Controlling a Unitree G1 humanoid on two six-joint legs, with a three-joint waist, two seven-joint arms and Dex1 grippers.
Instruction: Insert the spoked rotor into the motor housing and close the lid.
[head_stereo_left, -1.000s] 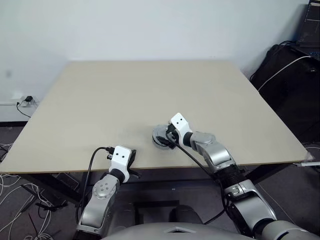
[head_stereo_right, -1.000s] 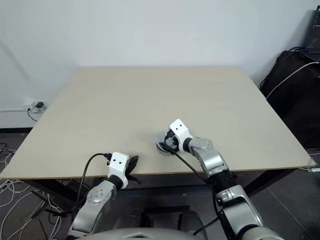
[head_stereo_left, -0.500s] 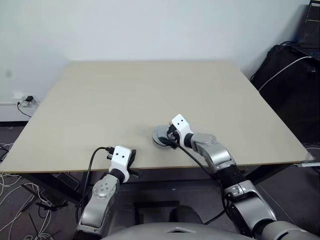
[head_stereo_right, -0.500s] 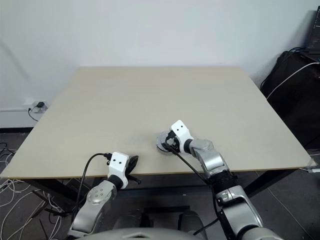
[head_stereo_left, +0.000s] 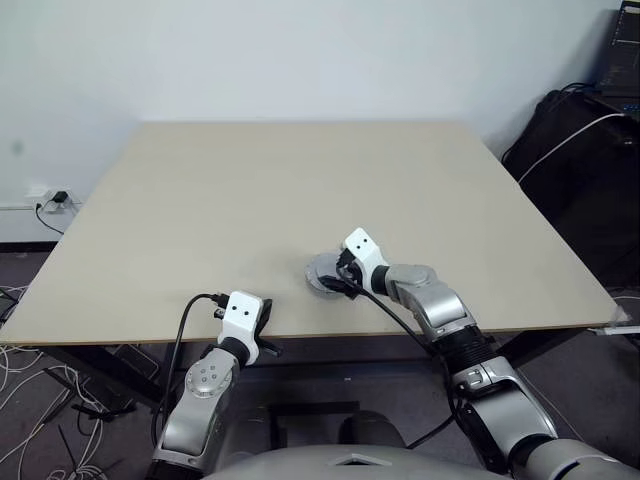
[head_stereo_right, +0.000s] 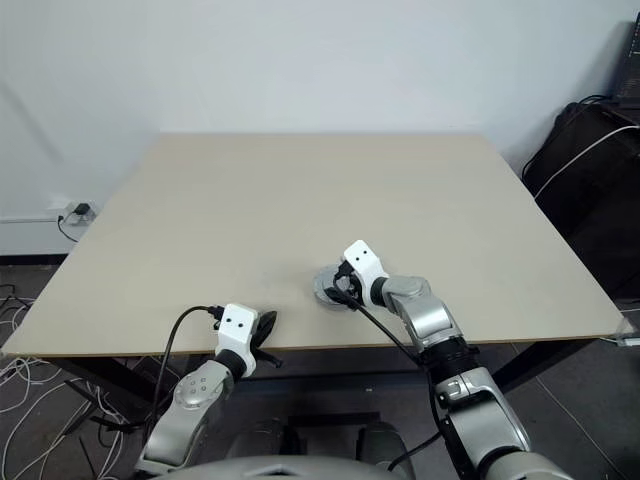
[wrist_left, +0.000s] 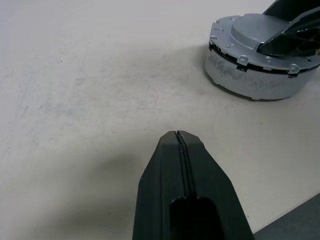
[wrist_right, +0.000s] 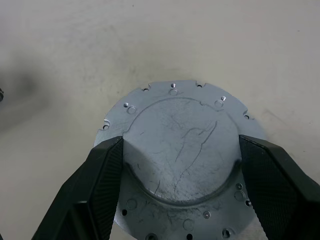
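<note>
On the table (head_stereo_left: 200, 200), head views: the lid (head_stereo_left: 320, 271) sits on the housing near the front edge, right gripper (head_stereo_left: 340, 279) over it; left gripper (head_stereo_left: 268, 343) apart at the table's edge.
Left wrist view: left fingers (wrist_left: 181, 165) pressed together, empty; lid (wrist_left: 260, 45) tops the housing (wrist_left: 250, 80), a dark seam showing at the near edge.
Right wrist view: right fingers (wrist_right: 100, 175) spread to either side of the lid's raised middle, touching it; whether they clamp it cannot be told.
Progress: rotor likely inside, unseen; lid on, final seating seems left.
</note>
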